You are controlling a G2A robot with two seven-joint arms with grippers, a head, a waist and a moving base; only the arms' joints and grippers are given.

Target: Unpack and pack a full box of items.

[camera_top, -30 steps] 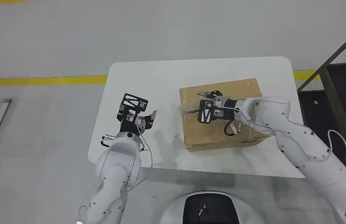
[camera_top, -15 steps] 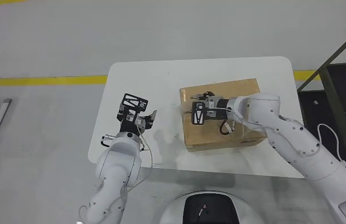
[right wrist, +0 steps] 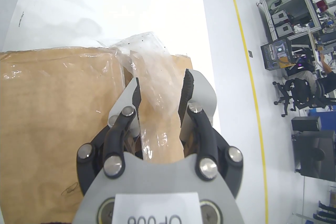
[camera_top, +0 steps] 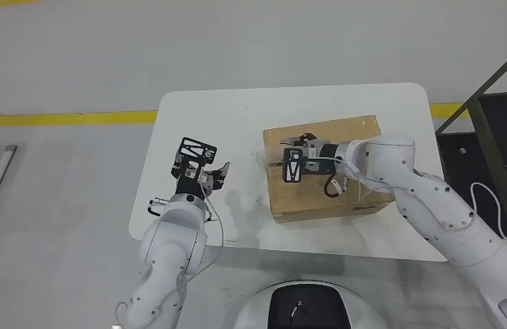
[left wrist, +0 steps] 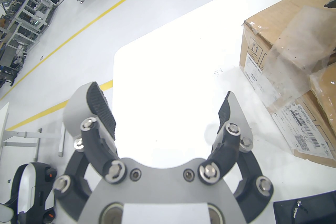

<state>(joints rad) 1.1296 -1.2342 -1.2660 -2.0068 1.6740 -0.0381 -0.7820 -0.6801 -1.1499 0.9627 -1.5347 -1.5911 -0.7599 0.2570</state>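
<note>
Where the white table (camera_top: 228, 123) lies bare across the left half of the top view, the left gripper (left wrist: 160, 96) hangs wide open, holding nothing. Right of centre sits the cardboard box (camera_top: 315, 201) — brown, matte, rectangular. The right gripper (right wrist: 161, 83), half open over the box's left edge, straddles a crinkled clear tape strip (right wrist: 155, 70) standing up off the top.

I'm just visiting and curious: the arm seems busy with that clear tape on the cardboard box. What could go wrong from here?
The loose tape lies between the right jaws, which stand apart; crumpled as it is, it might slip out or tear when pulled.
Nothing holds the box: the left jaws stand open over the table, apart from it, so a pull may drag the box.
</note>
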